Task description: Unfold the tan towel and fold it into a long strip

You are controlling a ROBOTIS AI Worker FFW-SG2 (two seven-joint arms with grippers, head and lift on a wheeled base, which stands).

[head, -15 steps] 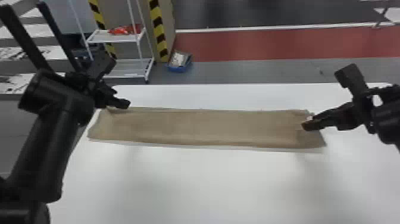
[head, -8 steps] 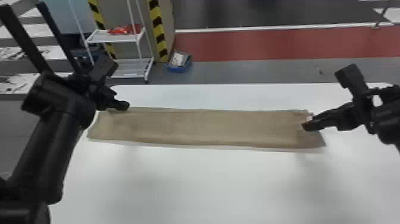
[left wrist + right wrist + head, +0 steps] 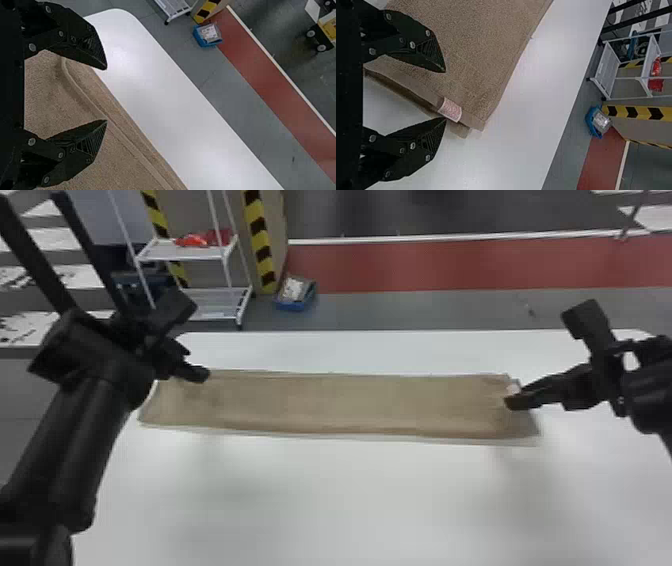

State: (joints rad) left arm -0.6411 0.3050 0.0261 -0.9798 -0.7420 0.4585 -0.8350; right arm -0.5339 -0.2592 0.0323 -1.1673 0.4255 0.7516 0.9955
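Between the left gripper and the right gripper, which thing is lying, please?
The tan towel lies between the left gripper and the right gripper, as a long strip on the white table. The head view shows this.

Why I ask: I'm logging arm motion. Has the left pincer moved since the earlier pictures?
Yes. In the head view, the left pincer has shifted slightly down and left against the table's far edge.

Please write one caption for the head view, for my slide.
Tan towel in a long strip on a white table, left claw and right claw open near its ends.
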